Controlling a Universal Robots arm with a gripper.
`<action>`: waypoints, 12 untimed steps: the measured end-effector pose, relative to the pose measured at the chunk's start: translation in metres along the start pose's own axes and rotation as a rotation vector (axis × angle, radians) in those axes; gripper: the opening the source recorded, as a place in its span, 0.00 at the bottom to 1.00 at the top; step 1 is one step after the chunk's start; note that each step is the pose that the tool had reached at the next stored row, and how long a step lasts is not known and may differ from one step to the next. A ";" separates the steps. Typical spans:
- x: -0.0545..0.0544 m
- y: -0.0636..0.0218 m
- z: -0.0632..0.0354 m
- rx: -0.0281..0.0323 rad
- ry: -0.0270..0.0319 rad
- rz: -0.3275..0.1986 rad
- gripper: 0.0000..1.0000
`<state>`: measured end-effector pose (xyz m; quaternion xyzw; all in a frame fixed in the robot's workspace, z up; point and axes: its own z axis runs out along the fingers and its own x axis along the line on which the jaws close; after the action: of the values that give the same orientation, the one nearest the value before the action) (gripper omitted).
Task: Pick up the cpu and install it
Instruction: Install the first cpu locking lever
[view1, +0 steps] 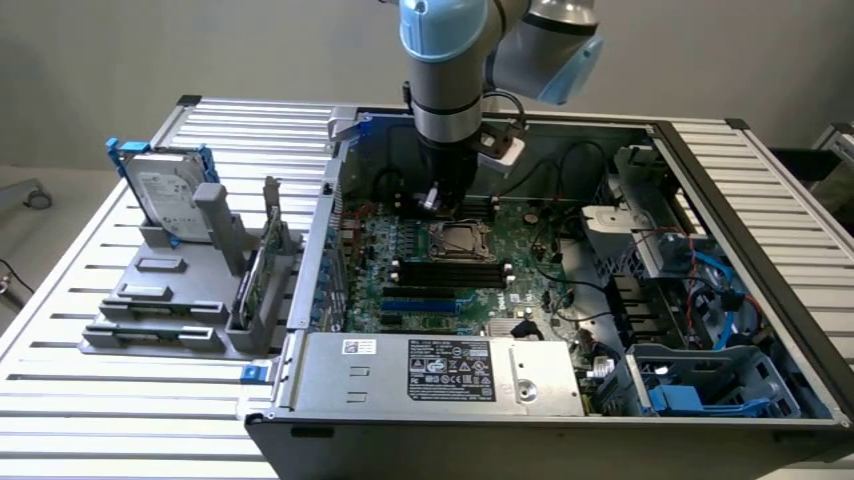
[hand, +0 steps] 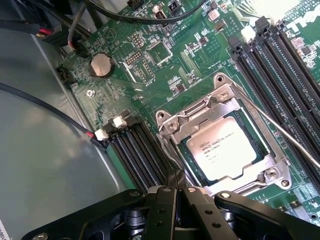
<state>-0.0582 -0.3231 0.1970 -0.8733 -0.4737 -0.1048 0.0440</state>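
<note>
Cpu lies flat within the metal-framed socket on the motherboard, just beyond the gripper tips. Gripper fingers pressed together, holding nothing, near the socket frame's edge.

Small square cpu, pale silvery top with faint printed text, lies flat, seated inside the open metal-framed socket.

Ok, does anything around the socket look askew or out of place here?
Nothing stands out. The cpu lies flat and square inside the socket frame, and the shut end effector hangs by the frame's edge, holding nothing.
</note>
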 end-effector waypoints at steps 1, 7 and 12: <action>0.000 0.0003 0.0001 0.0002 0.0000 -0.001 0.11; 0.001 0.0015 0.0007 0.0013 -0.0008 -0.008 0.11; 0.001 0.0026 0.0012 0.0015 -0.0023 -0.015 0.11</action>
<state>-0.0551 -0.3231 0.1963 -0.8699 -0.4802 -0.1038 0.0433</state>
